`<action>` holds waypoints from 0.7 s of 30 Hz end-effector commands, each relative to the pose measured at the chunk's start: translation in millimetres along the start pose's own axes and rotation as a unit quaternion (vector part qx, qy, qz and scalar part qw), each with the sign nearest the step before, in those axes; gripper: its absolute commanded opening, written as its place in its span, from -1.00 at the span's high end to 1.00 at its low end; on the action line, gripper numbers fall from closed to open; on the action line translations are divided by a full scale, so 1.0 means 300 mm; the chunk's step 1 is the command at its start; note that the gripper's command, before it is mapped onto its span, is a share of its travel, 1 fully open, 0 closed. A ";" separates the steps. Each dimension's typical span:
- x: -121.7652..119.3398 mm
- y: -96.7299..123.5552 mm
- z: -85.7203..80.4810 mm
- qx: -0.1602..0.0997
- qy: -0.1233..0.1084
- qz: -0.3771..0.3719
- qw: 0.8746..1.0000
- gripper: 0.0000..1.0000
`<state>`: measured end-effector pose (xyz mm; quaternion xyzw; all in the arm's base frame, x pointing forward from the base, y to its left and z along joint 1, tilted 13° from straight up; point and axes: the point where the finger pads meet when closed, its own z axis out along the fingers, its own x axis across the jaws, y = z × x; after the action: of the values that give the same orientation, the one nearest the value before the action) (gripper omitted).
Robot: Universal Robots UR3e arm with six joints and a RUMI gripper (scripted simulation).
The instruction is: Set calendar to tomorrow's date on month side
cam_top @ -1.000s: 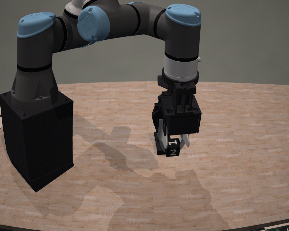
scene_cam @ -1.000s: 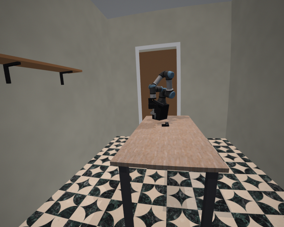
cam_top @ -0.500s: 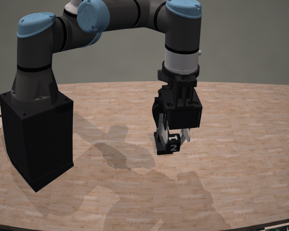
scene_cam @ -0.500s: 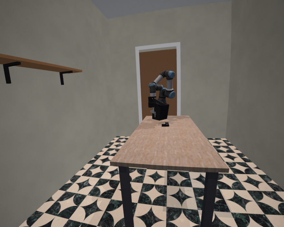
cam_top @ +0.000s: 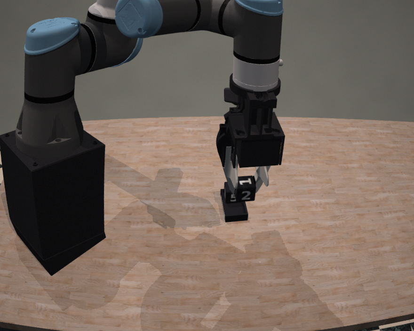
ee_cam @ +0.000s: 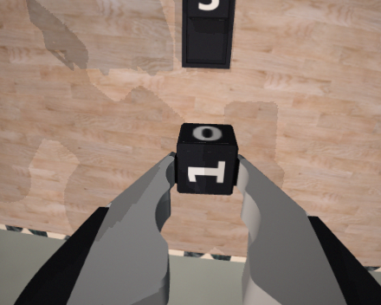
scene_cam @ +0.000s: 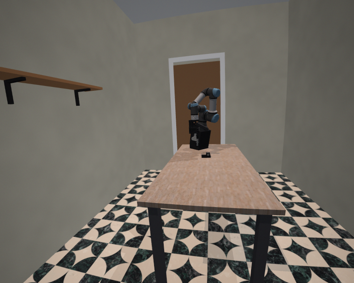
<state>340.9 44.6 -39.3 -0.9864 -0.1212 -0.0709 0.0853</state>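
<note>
My gripper is shut on a black cube and holds it in the air. In the top view its front face shows an upright 2 and its top a 1 lying sideways. The wrist view also shows a 0 on another side. The black tray stands on the table; its near end is vacant. The other cube sits in the tray's far end, partly hidden by the held cube in the top view, with a 5 facing that camera. No month name is visible.
The arm's black base block stands at the left of the wooden table in the top view. A wall shelf is far from the arm, at the left in the exterior view.
</note>
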 end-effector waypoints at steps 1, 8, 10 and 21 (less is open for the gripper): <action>-0.002 -0.152 -0.024 -0.003 0.001 0.003 1.000 0.78; -0.007 -0.189 -0.027 -0.002 0.002 0.003 1.000 0.78; -0.007 -0.189 -0.027 -0.002 0.002 0.003 1.000 0.78; -0.007 -0.189 -0.023 -0.002 0.002 0.003 1.000 0.78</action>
<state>323.0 97.0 -23.9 -0.9869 -0.1178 -0.0716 0.0840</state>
